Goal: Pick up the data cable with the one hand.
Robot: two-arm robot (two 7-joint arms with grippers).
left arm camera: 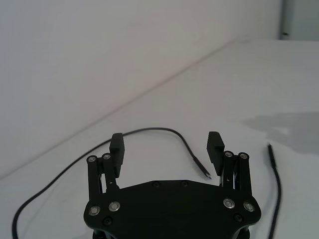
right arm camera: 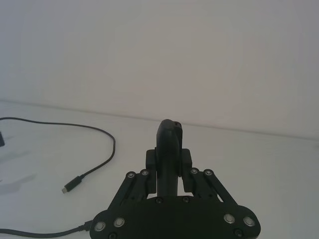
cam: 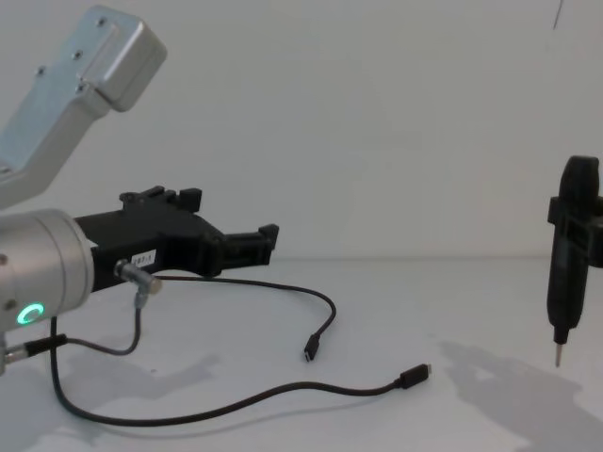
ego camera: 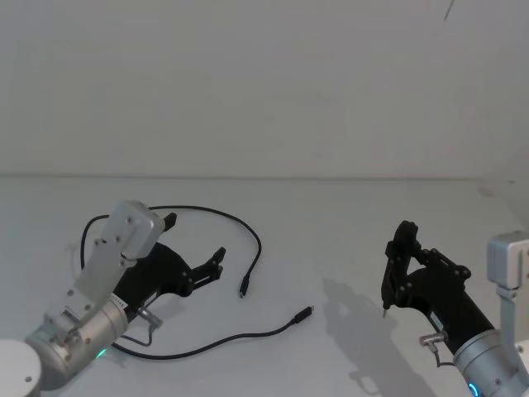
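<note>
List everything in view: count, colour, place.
table: 1, white, under everything.
data cable: 1, black, loose on the table, looping past the left arm, both plug ends between the two arms.
slim tool: 1, black with metal tip, upright, tip above the table, on the right.
left gripper: 1, black, open, above the cable loop, holding nothing.
right gripper: 1, black, shut on the slim tool.

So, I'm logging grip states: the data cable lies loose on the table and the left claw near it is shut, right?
No: the left claw is open, not shut; the left wrist view shows its fingers wide apart. The data cable does lie loose on the table near it.
</note>
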